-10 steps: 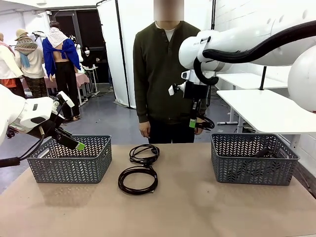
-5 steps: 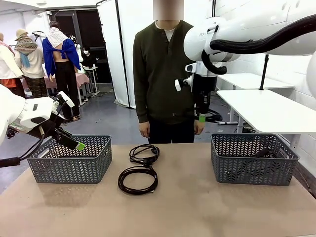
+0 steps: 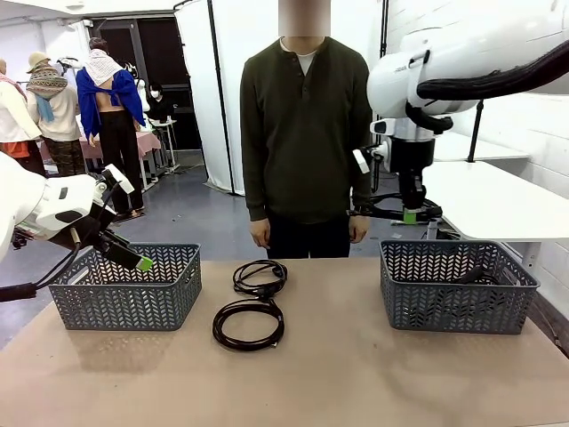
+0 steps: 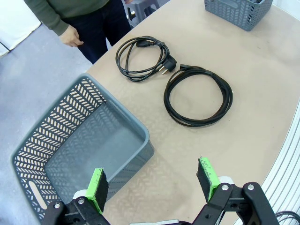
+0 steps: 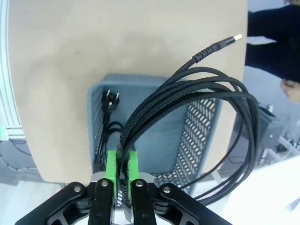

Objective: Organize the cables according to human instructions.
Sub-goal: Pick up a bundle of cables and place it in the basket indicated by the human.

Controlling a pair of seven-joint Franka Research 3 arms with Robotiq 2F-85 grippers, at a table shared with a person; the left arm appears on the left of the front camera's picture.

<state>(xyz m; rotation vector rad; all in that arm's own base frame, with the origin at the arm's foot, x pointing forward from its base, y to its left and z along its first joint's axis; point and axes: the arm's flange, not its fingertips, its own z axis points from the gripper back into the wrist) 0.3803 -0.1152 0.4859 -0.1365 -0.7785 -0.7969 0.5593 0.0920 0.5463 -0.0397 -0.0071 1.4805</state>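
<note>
Black braided cord is the one to watch here. The right gripper (image 3: 411, 213) has its green pads clamped tight on a bunched bit of the coiled cable (image 5: 187, 93), so the loops hang off to one side and the USB-looking plug sticks out free. Pinching several strands at once makes sense to me, since it stops the coil unravelling.

It's up in the air above the right basket (image 3: 458, 294). I'd guess that's where this one goes, since 1 mains-plug cable (image 5: 110, 100) already lies inside.

2 more sit on the table (image 3: 356, 382) between the baskets, a far coil (image 3: 263, 289) and a near coil (image 3: 247, 306), touching or nearly.

The left gripper (image 4: 151, 168) hovers wide open and empty over the left basket (image 3: 124, 298), probably parked out of the way.
</note>
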